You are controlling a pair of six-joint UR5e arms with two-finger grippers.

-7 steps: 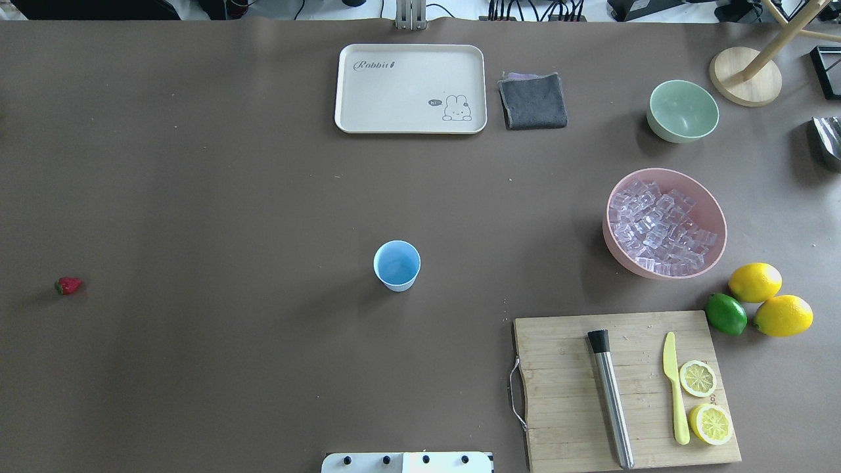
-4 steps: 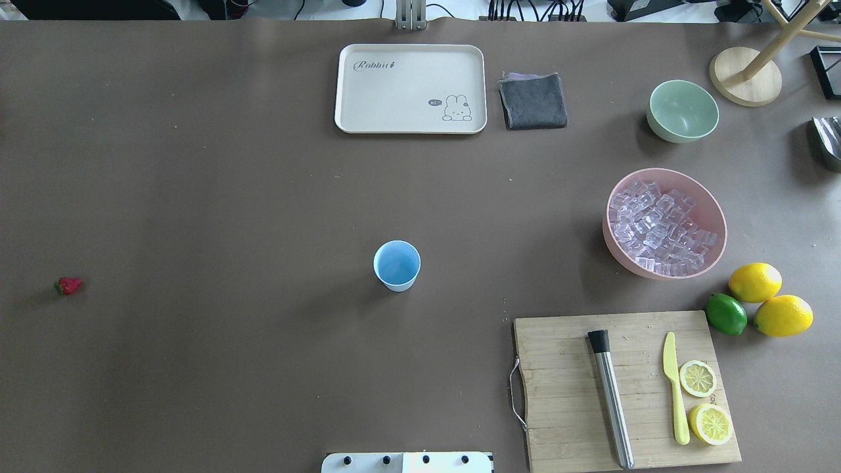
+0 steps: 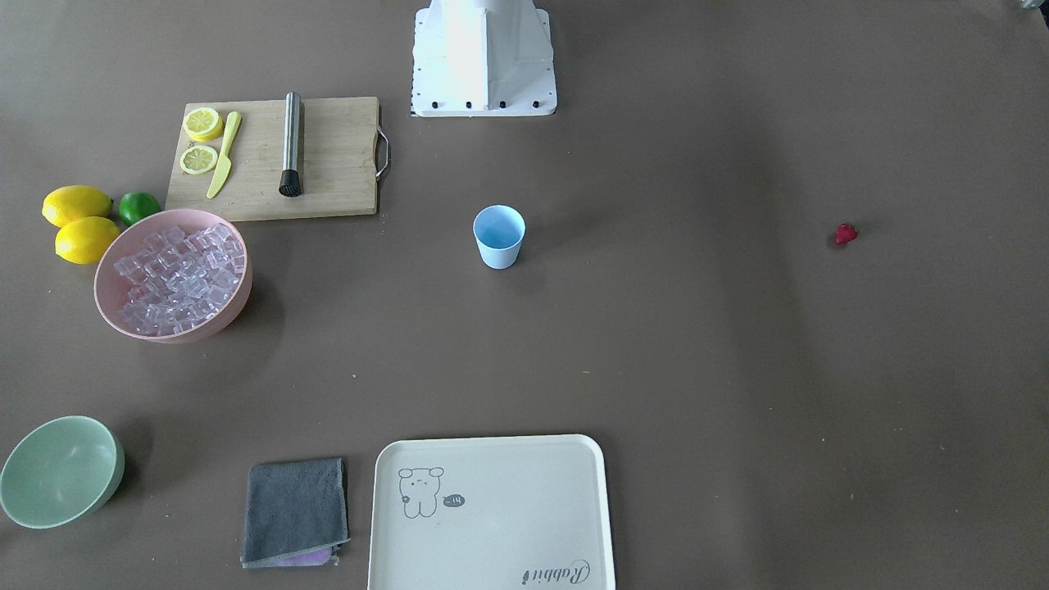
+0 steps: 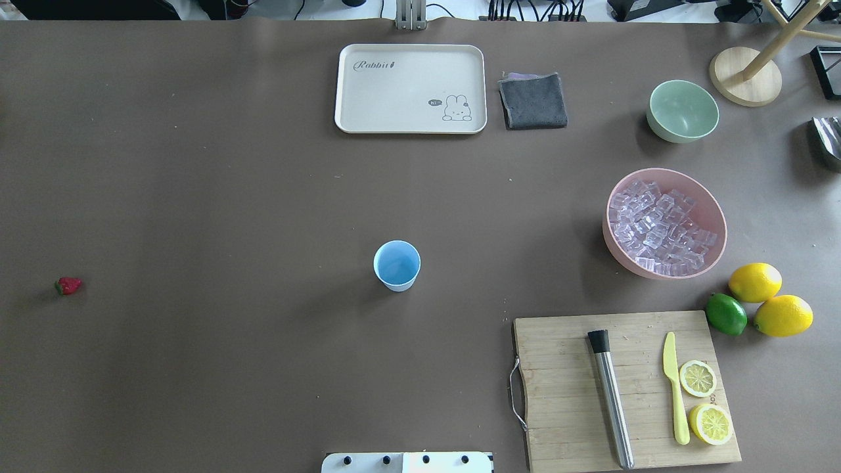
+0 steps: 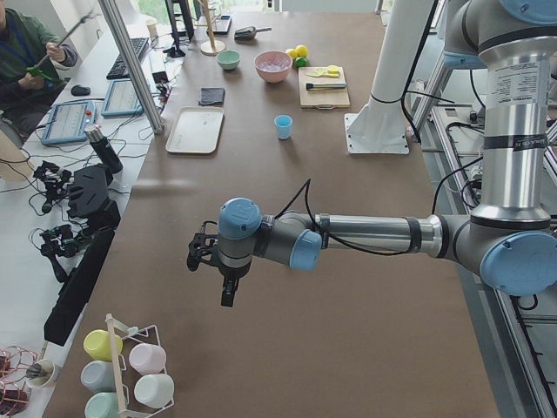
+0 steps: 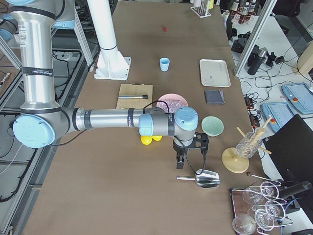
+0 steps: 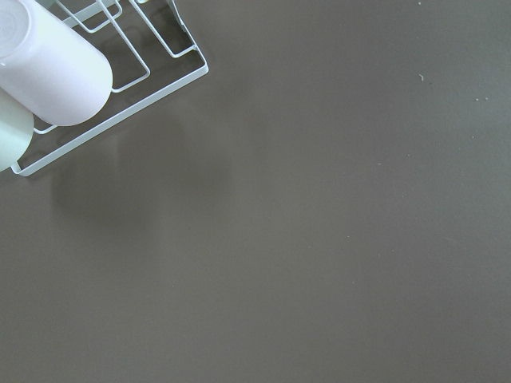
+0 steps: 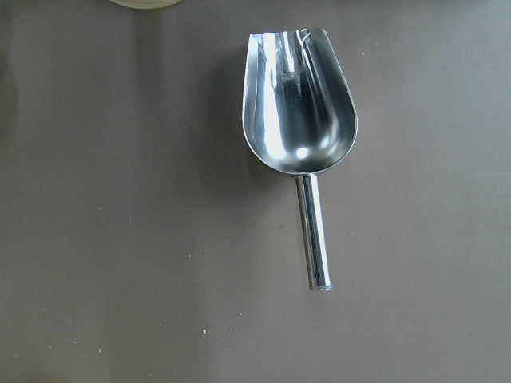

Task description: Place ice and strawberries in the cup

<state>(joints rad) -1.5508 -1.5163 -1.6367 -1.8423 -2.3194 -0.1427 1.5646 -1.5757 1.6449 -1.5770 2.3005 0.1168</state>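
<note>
The light blue cup [image 4: 397, 265] stands upright and empty at the table's middle; it also shows in the front view [image 3: 499, 236]. The ice [image 4: 659, 226] fills the pink bowl [image 4: 715, 217] at the right. The tiny red strawberry [image 4: 68, 285] lies alone at the far left. My left gripper [image 5: 226, 292] shows only in the exterior left view, hanging above bare table far from the cup. My right gripper [image 6: 180, 164] shows only in the exterior right view, above a metal scoop [image 8: 299, 112]. I cannot tell whether either gripper is open or shut.
A cutting board [image 4: 565, 394] holds a muddler, a yellow knife and lemon halves. Two lemons [image 4: 755, 282] and a lime sit beside it. A green bowl [image 4: 682, 110], a grey cloth [image 4: 533, 100] and a cream tray [image 4: 410, 89] lie at the back. A cup rack [image 7: 120, 80] is near the left wrist.
</note>
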